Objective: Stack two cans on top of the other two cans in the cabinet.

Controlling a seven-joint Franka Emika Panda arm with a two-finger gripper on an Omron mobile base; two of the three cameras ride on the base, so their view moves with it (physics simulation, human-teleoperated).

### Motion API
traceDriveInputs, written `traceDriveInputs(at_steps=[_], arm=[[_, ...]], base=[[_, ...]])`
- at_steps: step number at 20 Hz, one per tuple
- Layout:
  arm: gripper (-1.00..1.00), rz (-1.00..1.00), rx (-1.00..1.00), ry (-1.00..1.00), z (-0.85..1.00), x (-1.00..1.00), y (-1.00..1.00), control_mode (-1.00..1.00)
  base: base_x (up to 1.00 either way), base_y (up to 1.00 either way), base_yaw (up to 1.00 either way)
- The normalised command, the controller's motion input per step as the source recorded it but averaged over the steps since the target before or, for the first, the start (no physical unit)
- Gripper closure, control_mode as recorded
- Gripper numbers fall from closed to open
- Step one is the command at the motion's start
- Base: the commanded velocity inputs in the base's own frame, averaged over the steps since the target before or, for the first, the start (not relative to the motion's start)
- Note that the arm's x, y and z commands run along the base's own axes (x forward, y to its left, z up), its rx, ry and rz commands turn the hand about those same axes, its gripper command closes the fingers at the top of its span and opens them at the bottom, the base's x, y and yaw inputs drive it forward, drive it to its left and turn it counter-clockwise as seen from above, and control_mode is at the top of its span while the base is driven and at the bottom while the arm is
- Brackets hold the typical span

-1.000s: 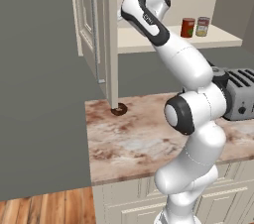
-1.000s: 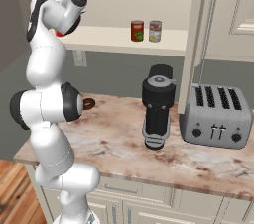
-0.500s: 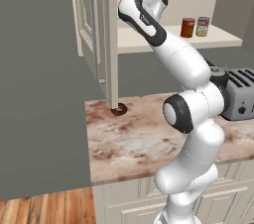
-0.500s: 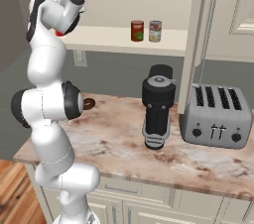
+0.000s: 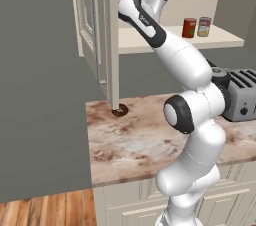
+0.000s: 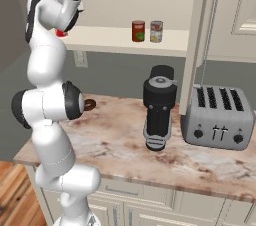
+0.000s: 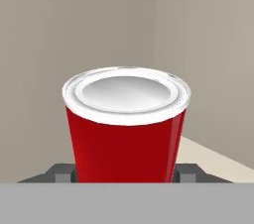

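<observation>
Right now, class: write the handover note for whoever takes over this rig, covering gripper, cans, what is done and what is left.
Gripper: closed on a red can, fingertips against its sides, it seems.
Cabinet: door open; a red-labelled can and a pale can stand side by side on the shelf.
Done: one can gripped; none of these is stacked.
Left: set the held can on a standing one, then stack a second.

We read no words or numbers anywhere. The arm [image 5: 150, 25] carries a small pale mark on its dark upper link, too small to make out, and the two cans [image 6: 147, 31] on the cabinet [image 6: 125, 45] shelf wear coloured labels with blurred print. The red can [image 7: 126, 129] in the hand view has a plain side, and the toaster [image 6: 217, 117] front has knobs but no legible marks.
</observation>
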Motion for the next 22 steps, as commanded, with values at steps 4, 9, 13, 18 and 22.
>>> traceDriveInputs(at_steps=[4, 9, 13, 18, 22], arm=[[1.00, 0.00, -0.01, -0.03, 0.00, -0.04, 0.01, -1.00], [1.00, -0.01, -0.01, -0.01, 0.00, -0.06, -0.02, -1.00], [1.00, -0.03, 0.00, 0.00, 0.00, -0.10, -0.03, -1.00], [1.00, -0.04, 0.00, 0.00, 0.00, -0.08, -0.02, -1.00], [1.00, -0.05, 0.00, 0.00, 0.00, -0.17, -0.02, -1.00]], base=[[0.00, 0.00, 0.00], [0.00, 0.00, 0.00], [0.00, 0.00, 0.00], [0.00, 0.00, 0.00], [0.00, 0.00, 0.00]])
